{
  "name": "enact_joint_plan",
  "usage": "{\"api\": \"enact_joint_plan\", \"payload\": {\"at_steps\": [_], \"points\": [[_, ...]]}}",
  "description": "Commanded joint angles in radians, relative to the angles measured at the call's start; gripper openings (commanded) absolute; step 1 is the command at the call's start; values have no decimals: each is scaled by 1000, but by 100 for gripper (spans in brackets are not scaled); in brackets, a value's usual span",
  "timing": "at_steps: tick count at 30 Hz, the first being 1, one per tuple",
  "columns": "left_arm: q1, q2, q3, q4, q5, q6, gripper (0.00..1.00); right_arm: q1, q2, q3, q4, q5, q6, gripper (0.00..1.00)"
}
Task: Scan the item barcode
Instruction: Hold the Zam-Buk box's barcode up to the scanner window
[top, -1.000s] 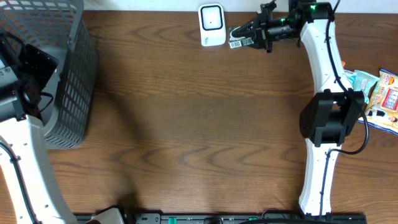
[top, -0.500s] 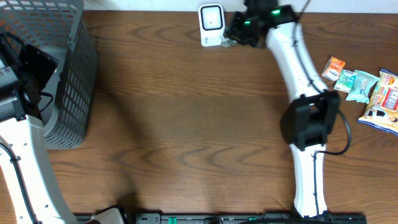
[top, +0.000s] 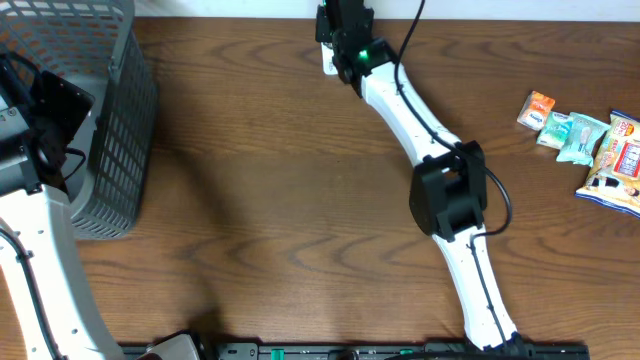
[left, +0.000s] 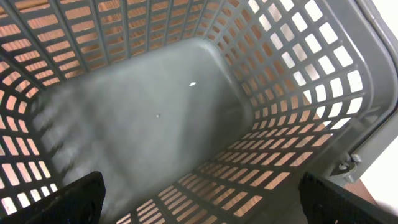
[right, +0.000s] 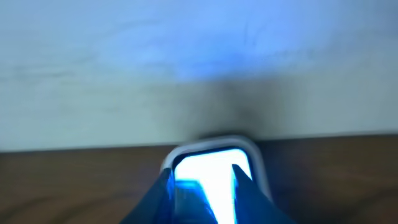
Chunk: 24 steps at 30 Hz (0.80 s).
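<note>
The right arm has swung left along the back edge of the surface (top: 300, 200), so the right pincer (top: 342, 38) that was out beside the scanner (top: 327, 62) a second ago now hangs directly over it; from overhead the arm hides most of the white housing and all of the item, which showed earlier in the jaws with its label towards the scanner; the right wrist view is badly blurred, with the right pincer (right: 204, 183) set fairly narrow and the scanner (right: 211, 163) glowing bright blue-white just beyond it; whether the item is gripped there I cannot tell, though it is most likely at the scanner's face; the glow suggests the read is being attempted right now; the left pincer (left: 211, 202) is spread fully wide and empty over the grey basket (left: 280, 93); the snack packets (top: 590, 140) lie close together at the right edge.
</note>
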Motion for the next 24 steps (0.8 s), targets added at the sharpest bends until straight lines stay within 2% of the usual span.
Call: {"api": "enact_joint_plan", "payload": {"at_steps": [1,8,12,15,19,24], "points": [[3,0,6,0,-9,-4,98,-3,32,9,59,94,-151,25],[3,0,6,0,-9,-4,98,8,30,10,14,84,-161,25],[3,0,6,0,-9,-4,98,23,-2,10,-66,84,-161,28],[3,0,6,0,-9,-4,97,26,-46,10,-170,84,-154,28],[3,0,6,0,-9,-4,97,23,-118,10,-393,51,-100,30],[3,0,6,0,-9,-4,98,6,-149,10,-676,-158,-108,45]]}}
